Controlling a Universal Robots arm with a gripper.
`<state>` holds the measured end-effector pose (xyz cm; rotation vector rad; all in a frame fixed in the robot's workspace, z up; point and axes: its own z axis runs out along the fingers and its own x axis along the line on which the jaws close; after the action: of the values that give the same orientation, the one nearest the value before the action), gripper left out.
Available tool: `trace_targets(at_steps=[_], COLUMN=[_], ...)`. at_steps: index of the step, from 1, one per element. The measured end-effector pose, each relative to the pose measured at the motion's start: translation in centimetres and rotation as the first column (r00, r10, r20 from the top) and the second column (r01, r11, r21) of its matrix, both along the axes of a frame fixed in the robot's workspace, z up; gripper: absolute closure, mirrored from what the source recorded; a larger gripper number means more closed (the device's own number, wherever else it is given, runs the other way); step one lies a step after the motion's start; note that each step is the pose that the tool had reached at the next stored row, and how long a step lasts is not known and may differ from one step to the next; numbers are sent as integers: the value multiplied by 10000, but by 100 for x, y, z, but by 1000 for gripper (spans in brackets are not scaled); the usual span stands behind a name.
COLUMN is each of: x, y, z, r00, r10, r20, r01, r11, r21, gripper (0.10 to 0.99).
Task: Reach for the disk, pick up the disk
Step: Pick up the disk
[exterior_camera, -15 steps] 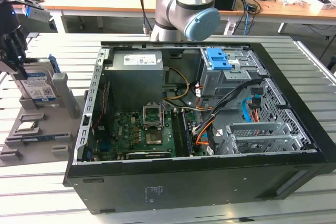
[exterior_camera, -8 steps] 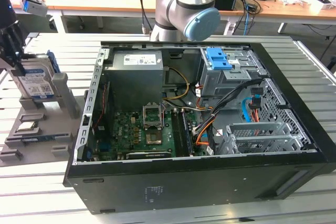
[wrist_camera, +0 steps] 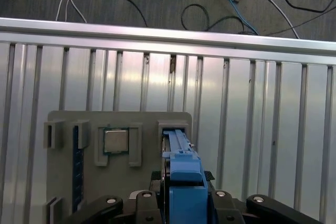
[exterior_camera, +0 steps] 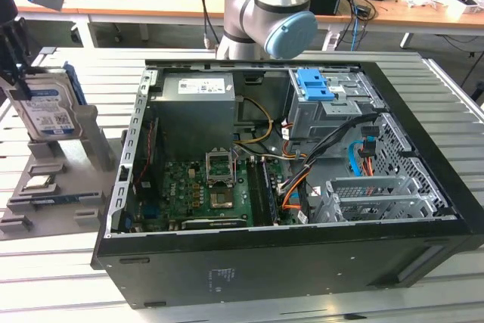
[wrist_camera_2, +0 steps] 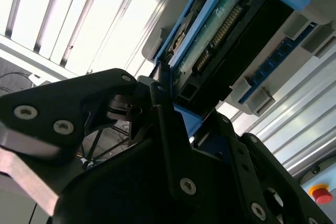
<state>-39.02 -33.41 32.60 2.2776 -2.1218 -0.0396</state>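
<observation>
While upright, disk [wrist_camera: 182, 179] within pincer [wrist_camera: 181, 205].

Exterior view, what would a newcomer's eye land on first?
The black computer case lies open in the middle of the slatted table. At the exterior view's left, the disk stands on edge in a grey holder, with the gripper at its top edge.

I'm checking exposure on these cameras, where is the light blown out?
Second wrist view: the table glares nearly white beside the disk, which looks dark against it. First wrist view: a soft sheen on the table's slats. Exterior view: even light, no strong glare.
</observation>
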Motion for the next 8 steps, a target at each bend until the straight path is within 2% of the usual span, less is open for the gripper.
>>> trace_targets(at_steps=[8], x=[5], y=[1], z=[137], r00=[10000], r10=[-1], r20=[-1], r01=[1], r11=[10000], r21=[0], gripper=[718])
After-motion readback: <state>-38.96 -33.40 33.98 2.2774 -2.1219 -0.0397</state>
